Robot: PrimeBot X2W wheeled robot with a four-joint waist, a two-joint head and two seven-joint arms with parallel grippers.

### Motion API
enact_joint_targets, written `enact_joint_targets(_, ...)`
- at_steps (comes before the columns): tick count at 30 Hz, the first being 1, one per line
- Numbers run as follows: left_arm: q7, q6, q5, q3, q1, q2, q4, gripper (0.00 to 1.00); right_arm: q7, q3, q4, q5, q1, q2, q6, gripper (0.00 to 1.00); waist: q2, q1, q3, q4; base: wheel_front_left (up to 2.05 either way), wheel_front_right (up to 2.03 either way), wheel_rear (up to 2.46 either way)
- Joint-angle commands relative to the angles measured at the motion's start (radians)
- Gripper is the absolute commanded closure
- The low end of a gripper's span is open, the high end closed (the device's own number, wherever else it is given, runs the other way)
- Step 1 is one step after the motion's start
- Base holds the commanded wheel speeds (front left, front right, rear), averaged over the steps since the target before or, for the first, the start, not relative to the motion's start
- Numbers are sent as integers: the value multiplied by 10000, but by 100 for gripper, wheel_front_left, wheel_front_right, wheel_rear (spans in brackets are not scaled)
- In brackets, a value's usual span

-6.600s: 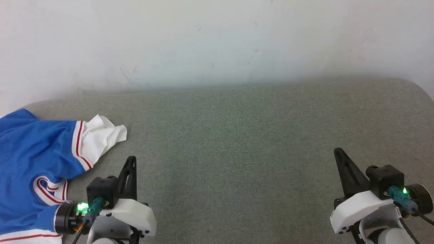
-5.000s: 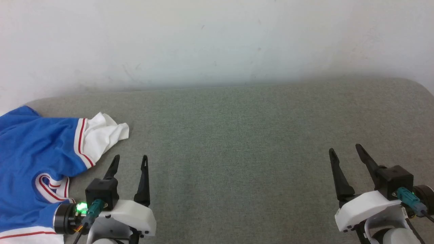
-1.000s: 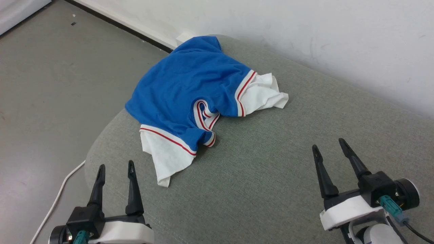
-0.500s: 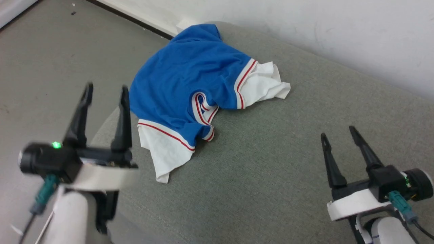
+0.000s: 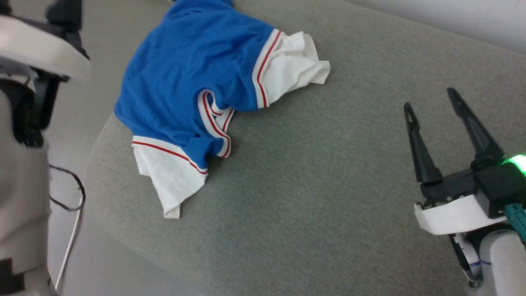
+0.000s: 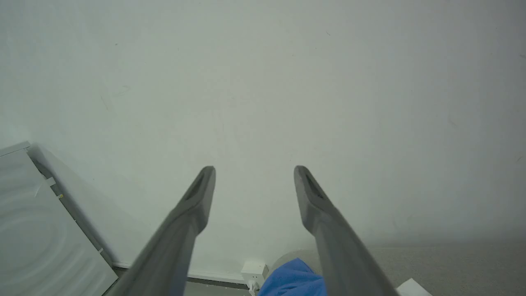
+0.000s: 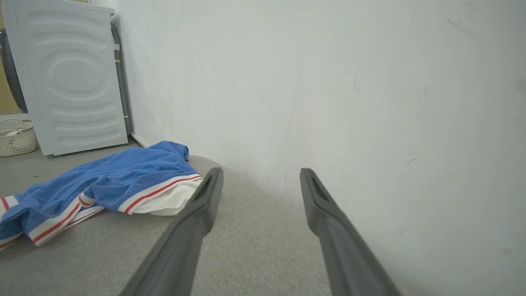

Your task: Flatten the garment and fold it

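Observation:
The garment (image 5: 181, 70) is a royal-blue T-shirt lying crumpled at the left end of a grey cushioned surface (image 5: 320, 181). One white sleeve (image 5: 289, 68) points right, the other (image 5: 164, 181) reaches toward the near edge. The striped collar (image 5: 213, 119) is bunched between them. My right gripper (image 5: 429, 100) hovers open and empty over the cushion, well right of the shirt, also seen as right gripper (image 7: 261, 172) facing the wall (image 7: 119, 181). My left gripper (image 6: 254, 170) is open and empty, raised and pointing at the wall, with a bit of the garment (image 6: 294, 281) below it. The left forearm (image 5: 20, 164) fills the head view's left edge.
The white wall (image 7: 328, 82) runs right behind the cushion. A white washing machine (image 7: 70, 78) and a small basket (image 7: 16, 142) stand on the floor beyond the shirt. Cables (image 5: 70, 205) lie on the floor by the cushion's rounded left end.
The head camera has tilted down toward the cushion. My left arm has swung up from the lower left to the view's upper left. The right gripper has stayed at about the same height. The shirt lies as before.

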Motion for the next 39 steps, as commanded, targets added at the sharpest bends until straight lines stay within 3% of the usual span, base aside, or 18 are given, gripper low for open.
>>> enact_joint_targets(1, 222, -59, -309, -87, -433, 86, 371, 0, 149, -12, -307, -86, -192, -157, -21, 0, 0, -2, 1235, -815, 0, 0, 0)
enact_joint_targets(10, 999, -72, -1526, -1214, -1646, 1107, 2342, 0, 802, 187, -1529, 6, -721, -574, -21, 0, 0, -2, 2538, -1752, 0, 0, 0)
enact_joint_targets(15, 2427, -73, -2923, -1948, -1573, 1310, 3525, 0, 1033, 48, -2062, 31, -893, -692, -21, 0, 0, -2, 3101, -2194, 0, 0, 0)
enact_joint_targets(20, 3229, -73, -3788, -1934, -1326, 1219, 4404, 0, 1214, -14, -2426, 92, -957, -787, -21, 0, 0, -2, 3504, -2514, 0, 0, 0)
enact_joint_targets(26, 5276, -23, -4670, -2141, -1240, 890, 5062, 0, 1418, -131, -2874, 87, -1036, -878, -21, 0, 0, -2, 3725, -2650, 0, 0, 0)
enact_joint_targets(27, 5402, -24, -4703, -2171, -1238, 894, 5110, 54, 1438, -138, -2902, 96, -1039, -888, -21, 0, 0, -2, 3732, -2669, 0, 0, 0)
enact_joint_targets(28, 5414, -24, -4692, -2196, -1240, 904, 5131, 100, 1451, -146, -2915, 105, -1042, -894, -21, 0, 0, -2, 3732, -2688, 0, 0, 0)
enact_joint_targets(39, 4268, -37, -4427, -2060, -1180, 1351, 5182, 100, 1180, -183, -2533, 263, -972, -681, -21, 0, 0, -2, 2888, -2730, 0, 0, 0)
